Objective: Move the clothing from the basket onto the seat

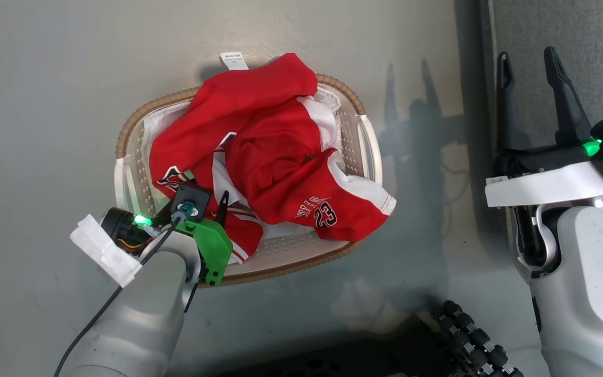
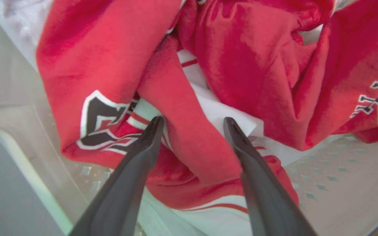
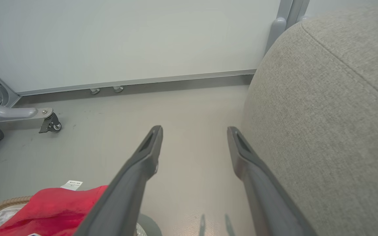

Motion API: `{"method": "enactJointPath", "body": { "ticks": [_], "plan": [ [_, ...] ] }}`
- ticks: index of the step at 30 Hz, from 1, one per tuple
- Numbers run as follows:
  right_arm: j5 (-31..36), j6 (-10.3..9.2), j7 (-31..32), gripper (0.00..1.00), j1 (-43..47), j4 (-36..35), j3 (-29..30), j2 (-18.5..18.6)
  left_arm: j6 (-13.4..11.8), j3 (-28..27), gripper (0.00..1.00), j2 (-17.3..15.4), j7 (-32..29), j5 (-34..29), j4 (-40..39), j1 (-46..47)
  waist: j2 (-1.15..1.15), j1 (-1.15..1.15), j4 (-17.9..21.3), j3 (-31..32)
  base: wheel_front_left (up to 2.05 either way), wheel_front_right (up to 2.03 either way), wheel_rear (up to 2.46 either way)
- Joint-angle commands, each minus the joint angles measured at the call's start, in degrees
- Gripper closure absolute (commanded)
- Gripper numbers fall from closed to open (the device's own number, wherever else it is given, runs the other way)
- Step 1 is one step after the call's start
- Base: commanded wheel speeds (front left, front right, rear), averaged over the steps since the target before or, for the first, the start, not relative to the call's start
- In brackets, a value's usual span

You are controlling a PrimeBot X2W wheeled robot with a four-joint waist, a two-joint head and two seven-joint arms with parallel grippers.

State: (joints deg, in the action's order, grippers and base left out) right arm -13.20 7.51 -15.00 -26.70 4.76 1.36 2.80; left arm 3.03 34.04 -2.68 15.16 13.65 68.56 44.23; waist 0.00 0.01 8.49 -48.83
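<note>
Down on the grey floor (image 1: 45, 78) stands the basket (image 1: 123, 141), and the clothing (image 1: 270, 152) lies heaped in it, red with white trim. One fold hangs over the basket's far rim and another, bearing the number 23, spills past its near right corner. A white label (image 1: 234, 60) sticks out from the fold over the far rim; its print is too small to read. Where white trim ends and the liner (image 1: 160, 120) begins is hard to tell.

The left gripper (image 2: 192, 123) is lowered into the near left corner of the basket. Its jaws are spread wide, one finger on each side of a raised red fold, gripping nothing. From above, the wrist hides part of the brown rim and one finger.

The right gripper (image 1: 527, 57) hangs well apart from the basket, its jaws spread wide and empty, over the floor beside the seat (image 3: 323, 114). The seat's rounded grey edge is cut off by the frame. Beyond it, a wheeled frame (image 3: 49, 123) stands against the wall.
</note>
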Motion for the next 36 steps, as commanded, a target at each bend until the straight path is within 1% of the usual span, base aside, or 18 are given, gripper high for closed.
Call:
{"method": "enactJointPath", "body": {
  "ticks": [1,2,10,14,16,21,26,33,36],
  "plan": [
    [-0.6,-0.04,-0.3,0.0,-0.5,0.2,-0.1,0.2,0.5,0.0,0.85,-0.4,-0.1,0.7,-0.1,0.9,0.0,-0.01,0.6,-0.1,0.0,0.0,0.0],
    [-0.6,-0.04,-0.3,0.0,-0.4,0.3,-0.1,0.2,0.6,0.0,1.0,-0.4,0.0,1.2,-0.3,0.9,0.0,-0.01,0.6,0.1,0.0,0.0,0.0],
    [-0.8,-0.04,-0.3,0.0,0.7,1.8,-0.2,0.2,1.4,-0.8,1.0,-0.5,0.0,3.2,-5.1,-2.3,0.0,-0.01,-0.1,4.3,0.0,0.0,0.0],
    [-0.1,-0.04,-0.3,0.0,2.0,2.7,-0.6,0.2,1.7,-1.7,1.0,-1.3,0.0,3.1,-9.0,-5.0,0.0,-0.01,-0.8,8.2,0.0,0.0,0.0],
    [0.3,-0.04,-0.3,0.0,2.7,3.1,-0.6,0.2,2.0,-1.3,1.0,-1.8,0.0,2.1,-11.2,-6.6,0.0,-0.01,-1.4,10.5,0.0,0.0,0.0],
    [1.6,-0.04,-0.3,0.0,5.4,4.4,-0.5,0.2,3.0,0.1,1.0,-3.9,0.0,-0.3,-17.3,-9.9,0.0,-0.01,-3.3,17.2,0.0,0.0,0.0],
    [3.1,-0.04,-0.3,0.0,8.6,5.7,-0.4,0.2,3.3,1.7,1.0,-7.1,0.0,-3.7,-23.0,-11.5,0.0,-0.01,-5.3,24.1,0.0,0.0,0.0],
    [4.1,-0.04,-0.3,0.0,13.7,7.5,-0.4,0.2,3.8,3.2,1.0,-10.3,0.0,-6.0,-28.5,-10.8,0.0,-0.01,-7.3,34.0,0.0,0.0,0.0],
    [4.3,-0.04,-0.3,0.0,16.1,8.2,-0.8,0.2,4.0,5.1,1.0,-11.8,0.0,-7.8,-30.5,-9.0,0.0,-0.01,-7.8,38.0,0.0,0.0,0.0]
  ]
}}
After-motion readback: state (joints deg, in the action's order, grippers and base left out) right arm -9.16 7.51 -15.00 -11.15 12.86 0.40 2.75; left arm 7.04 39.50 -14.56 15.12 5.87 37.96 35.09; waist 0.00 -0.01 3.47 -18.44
